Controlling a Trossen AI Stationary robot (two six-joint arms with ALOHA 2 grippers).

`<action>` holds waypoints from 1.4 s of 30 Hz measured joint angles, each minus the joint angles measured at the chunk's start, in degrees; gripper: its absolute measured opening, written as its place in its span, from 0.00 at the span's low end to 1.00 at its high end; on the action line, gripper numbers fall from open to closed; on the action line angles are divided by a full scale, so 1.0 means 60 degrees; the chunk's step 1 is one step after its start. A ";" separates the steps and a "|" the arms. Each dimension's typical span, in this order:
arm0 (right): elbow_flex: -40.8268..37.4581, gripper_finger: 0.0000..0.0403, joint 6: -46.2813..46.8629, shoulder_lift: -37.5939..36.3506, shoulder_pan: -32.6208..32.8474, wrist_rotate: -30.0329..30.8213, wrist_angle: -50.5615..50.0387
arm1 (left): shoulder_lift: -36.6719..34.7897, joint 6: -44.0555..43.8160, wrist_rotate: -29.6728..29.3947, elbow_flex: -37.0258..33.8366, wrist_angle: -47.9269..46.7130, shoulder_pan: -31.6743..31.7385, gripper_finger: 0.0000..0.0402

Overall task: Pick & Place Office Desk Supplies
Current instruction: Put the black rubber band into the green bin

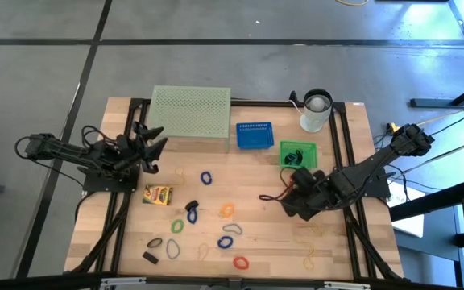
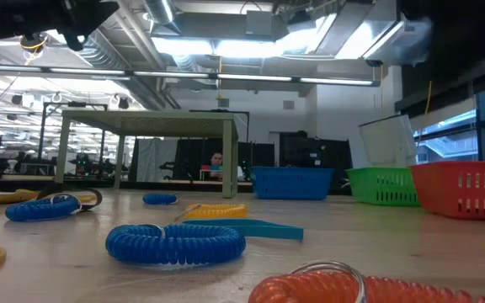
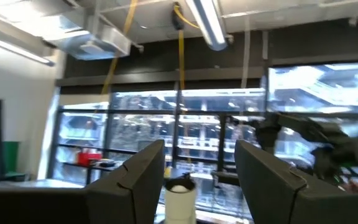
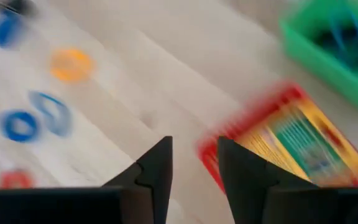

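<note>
**Loose supplies spread over a wooden table, both arms raised**

The table (image 1: 256, 173) is pale wood planking on a dark frame, standing on a grey concrete floor. Across it, the low view shows a hall with strip lights, ducting, desks with monitors and a person seated far off.

Along the far edge stand one pale green mesh stand (image 1: 190, 118), one blue basket (image 1: 254, 135), one green basket (image 1: 298, 153) and one white cup (image 1: 316, 112). The low view also shows a red basket (image 2: 466, 187) beside the green one.

One yellow card box (image 1: 158, 193) lies near the left arm. About ten rubber-band loops are scattered over the near half: several blue loops (image 1: 206, 176), orange loops (image 1: 227, 211), a green loop (image 1: 176, 226) and a red loop (image 1: 240, 262). Two black clips (image 1: 151, 257) lie among them.

The left gripper (image 1: 153, 149) hovers beside the mesh stand, its fingers partly apart and empty. The right gripper (image 1: 276, 196) is near the green basket, fingers partly apart; in its wrist view a red basket holding something yellow lies just beyond the fingertips, and whether they touch it cannot be told.
</note>
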 joint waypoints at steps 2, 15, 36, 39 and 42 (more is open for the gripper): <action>0.0000 0.32 -0.1020 0.0009 0.0000 0.0695 0.0885 | 0.0020 -0.0003 0.0283 0.0000 -0.0067 0.0000 0.48; -0.0006 0.32 -0.4755 0.0224 -0.0024 0.4993 0.2758 | 0.1247 -0.1530 0.0241 0.1700 -0.4027 -0.0003 0.54; -0.0004 0.32 -0.6003 0.0575 -0.0576 0.5380 0.2710 | 0.6427 -0.5931 0.3016 0.3390 -0.7268 -0.1487 0.54; -0.0004 0.32 -0.6062 0.0579 -0.0576 0.5325 0.2713 | 0.6900 -0.6284 0.2988 0.3391 -0.7543 -0.1840 0.54; -0.0004 0.32 -0.6064 0.0579 -0.0576 0.5103 0.2730 | 0.7179 -0.6969 0.3094 0.3388 -0.8104 -0.2137 0.54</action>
